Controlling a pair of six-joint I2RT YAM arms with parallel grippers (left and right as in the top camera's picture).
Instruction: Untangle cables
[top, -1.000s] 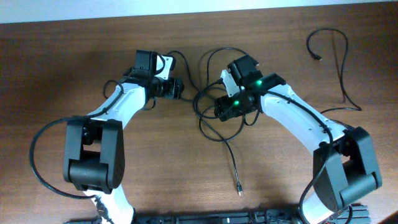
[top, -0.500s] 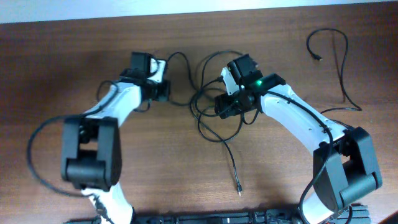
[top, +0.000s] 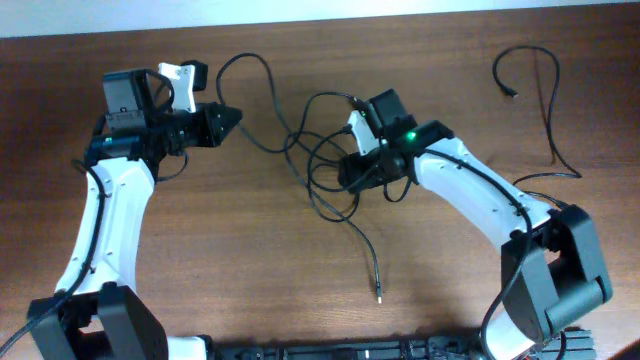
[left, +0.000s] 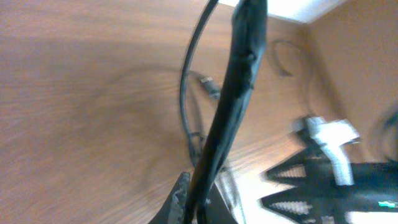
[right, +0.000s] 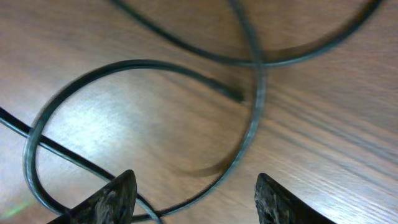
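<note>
While my left pincer (top: 236, 114) is clamped on a cable (left: 239, 81), the knot (top: 322, 170) on the worktop (top: 450, 300) could cinch.
My right pincer (top: 345, 172) hovers wide over it, gripping nothing; pulling left drags everything.

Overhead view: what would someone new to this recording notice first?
The tangle of black cables looped in the middle of the view draws the eye first, with the right pincer open just over its loops. Off to the upper left, the left pincer is shut on one strand that leads back to the knot. A lone cable lies apart near the top right corner.
</note>
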